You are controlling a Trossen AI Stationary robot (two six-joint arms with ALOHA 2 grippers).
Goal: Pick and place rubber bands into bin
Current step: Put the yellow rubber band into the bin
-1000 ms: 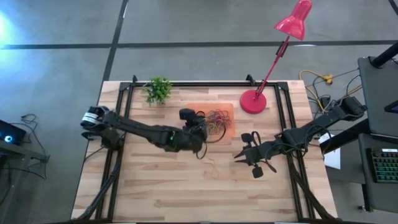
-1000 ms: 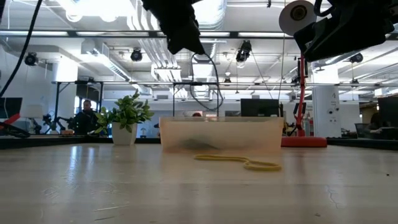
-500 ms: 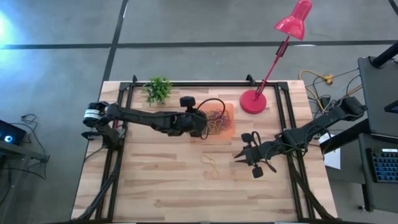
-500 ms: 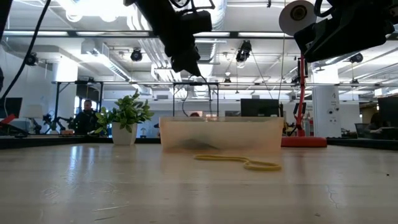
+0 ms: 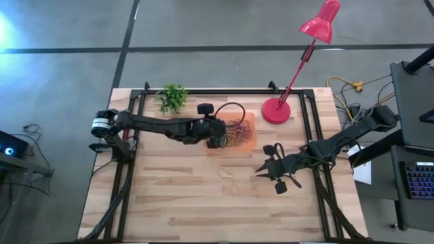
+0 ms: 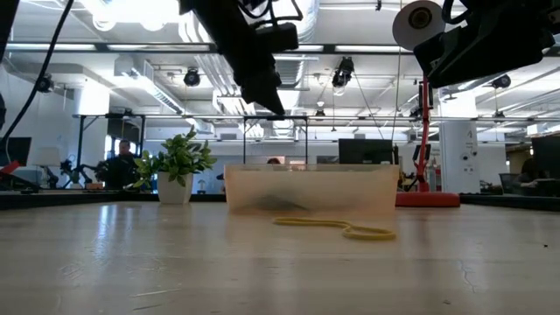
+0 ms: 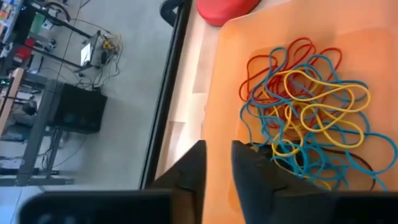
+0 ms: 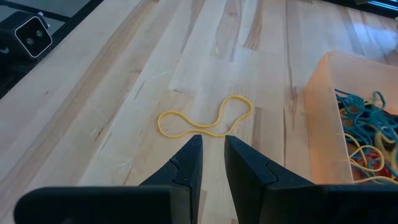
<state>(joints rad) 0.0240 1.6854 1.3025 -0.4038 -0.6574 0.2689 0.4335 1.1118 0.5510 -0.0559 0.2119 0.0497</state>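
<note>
The bin [image 5: 249,120], a shallow orange tray, sits at the table's far middle and holds a tangle of red, blue and yellow rubber bands [image 7: 305,106]. My left gripper [image 7: 217,165] hangs above the bin's left part [image 5: 218,139], its fingers slightly apart with nothing between them. A dark band [image 7: 297,155] lies in the bin beside one fingertip. A loose yellow rubber band [image 8: 205,118] lies flat on the wood nearer than the bin [image 5: 230,180]. My right gripper [image 8: 213,155] waits above the table to the right of that band [image 5: 263,168], slightly open and holding nothing.
A small potted plant [image 5: 173,98] stands at the far left of the table. A red lamp's round base [image 5: 276,110] stands just right of the bin, and its stem leans over the far right corner. Black frame rails [image 5: 129,156] run along both sides.
My left gripper has swung from beside the bin's near left corner toward the table's far edge and now hangs over the bin. The yellow band on the table and my right gripper have kept still.
</note>
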